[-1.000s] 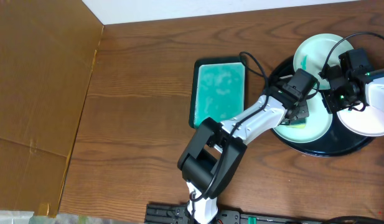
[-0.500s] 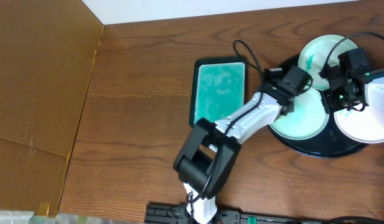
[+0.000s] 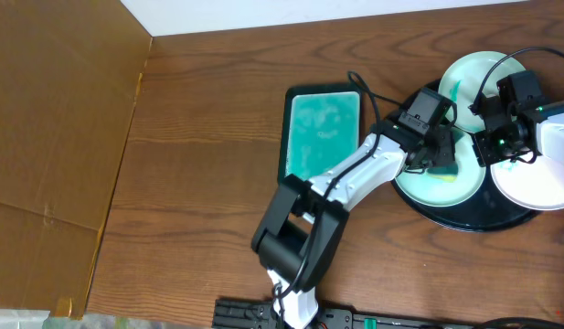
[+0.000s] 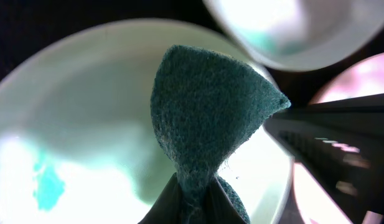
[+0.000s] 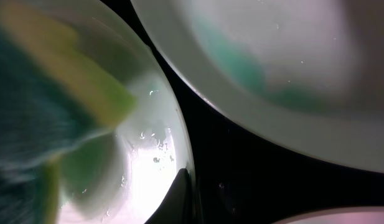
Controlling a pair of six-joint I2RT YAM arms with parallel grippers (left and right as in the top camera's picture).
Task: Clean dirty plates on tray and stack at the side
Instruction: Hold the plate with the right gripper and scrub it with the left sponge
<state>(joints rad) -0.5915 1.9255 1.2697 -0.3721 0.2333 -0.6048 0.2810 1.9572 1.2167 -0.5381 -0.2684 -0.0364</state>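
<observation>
I am in the wiping step. My left hand (image 4: 192, 202) is clamped on the teal sponge (image 4: 207, 118), pinching its lower edge, and holds it over the near mint plate (image 3: 446, 190). That plate lies on the black tray (image 3: 473, 219) at the far right of the counter (image 3: 208, 137). A teal smear (image 4: 47, 183) shows on the plate, off to one side of the sponge. My right hand (image 3: 490, 144) sits by the rim, between the other mint plate (image 3: 473, 73) and the white plate (image 3: 547, 178); I cannot tell whether it is gripping. Next, I judge, I must press the sponge down and drag it across the smear, with no plate stacked at the side yet
</observation>
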